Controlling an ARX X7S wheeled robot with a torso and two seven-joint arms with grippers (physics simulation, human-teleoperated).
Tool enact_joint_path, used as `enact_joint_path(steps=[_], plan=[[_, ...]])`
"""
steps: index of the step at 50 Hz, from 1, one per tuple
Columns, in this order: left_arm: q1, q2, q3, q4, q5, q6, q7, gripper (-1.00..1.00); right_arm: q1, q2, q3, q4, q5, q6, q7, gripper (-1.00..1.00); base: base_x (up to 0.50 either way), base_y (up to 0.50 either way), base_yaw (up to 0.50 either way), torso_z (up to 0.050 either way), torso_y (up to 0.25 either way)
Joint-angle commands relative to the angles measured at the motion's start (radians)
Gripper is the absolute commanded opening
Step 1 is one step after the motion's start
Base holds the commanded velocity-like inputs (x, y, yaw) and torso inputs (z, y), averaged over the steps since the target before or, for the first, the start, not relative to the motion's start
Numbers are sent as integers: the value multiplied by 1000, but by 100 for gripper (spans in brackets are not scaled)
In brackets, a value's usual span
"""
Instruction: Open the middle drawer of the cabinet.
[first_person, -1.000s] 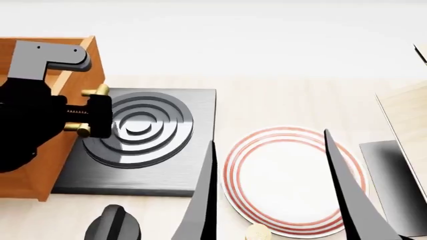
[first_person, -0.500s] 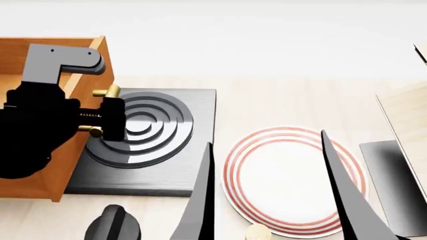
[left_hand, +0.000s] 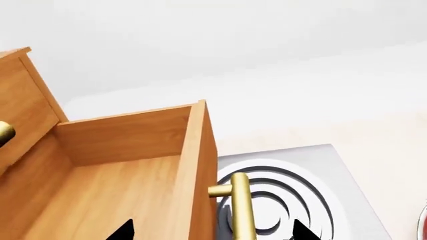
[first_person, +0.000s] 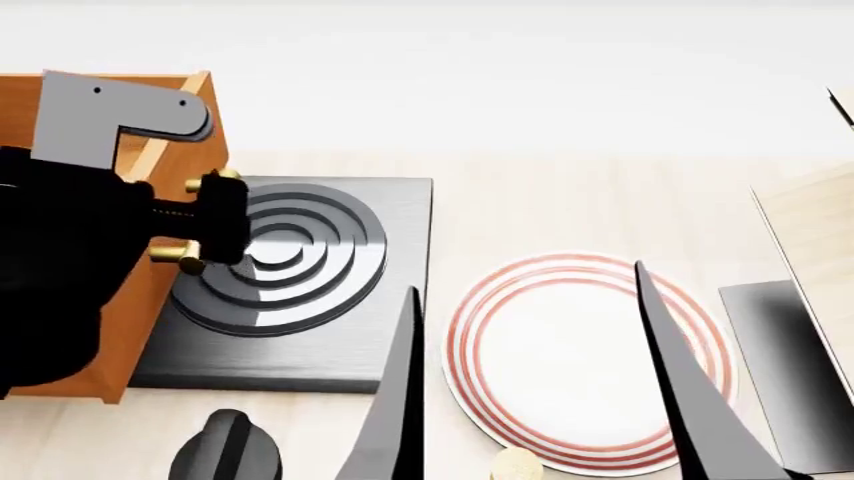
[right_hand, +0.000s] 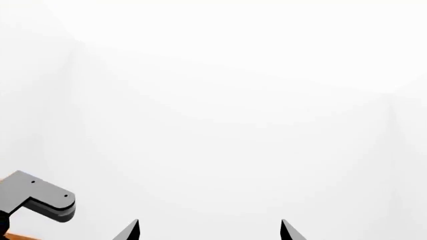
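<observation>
The middle drawer is pulled out of the cabinet, and its open box shows from above. It also shows at the left of the head view. Its brass bar handle hangs over the stove plate. My left gripper is open and straddles the drawer front and handle, one fingertip inside the drawer and the other beyond the handle. In the head view the left gripper sits at the handle. My right gripper is open and empty above the plate; in its wrist view it faces blank white.
A black stove plate with ring burner lies right of the drawer. A white plate with red rings lies mid-table. A black knob sits near the front edge. A pale wooden box and a dark slab stand at the right.
The drawer slid out a little further to the right with the left gripper, then stopped. In the last half second the left arm rose slightly. The right fingers drifted a little left.
</observation>
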Motion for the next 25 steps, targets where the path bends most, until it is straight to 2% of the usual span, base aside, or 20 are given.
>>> enact_joint_path(steps=[1, 8, 16, 18, 19, 21, 25], plan=[[44, -29, 0, 184, 84, 49, -54, 100, 4, -21, 20, 0, -16, 3, -29, 100, 0, 0, 0, 0, 0], [88, -74, 10, 321, 135, 88, -114, 100, 5, -21, 20, 0, -17, 3, -30, 100, 0, 0, 0, 0, 0], [174, -173, 19, 576, 239, 178, -200, 100, 4, -21, 14, 0, -23, 3, -29, 100, 0, 0, 0, 0, 0], [190, -184, 11, 600, 229, 188, -207, 100, 4, -21, 13, 0, -24, 4, -29, 100, 0, 0, 0, 0, 0], [200, -202, 33, 635, 290, 201, -224, 100, 5, -21, 11, 0, -25, 4, -28, 100, 0, 0, 0, 0, 0], [238, -223, 27, 675, 301, 233, -242, 100, 3, -21, 8, 0, -28, 2, -29, 100, 0, 0, 0, 0, 0], [305, -235, 23, 672, 317, 294, -246, 100, 1, -21, 8, 0, -29, 0, -29, 100, 0, 0, 0, 0, 0]])
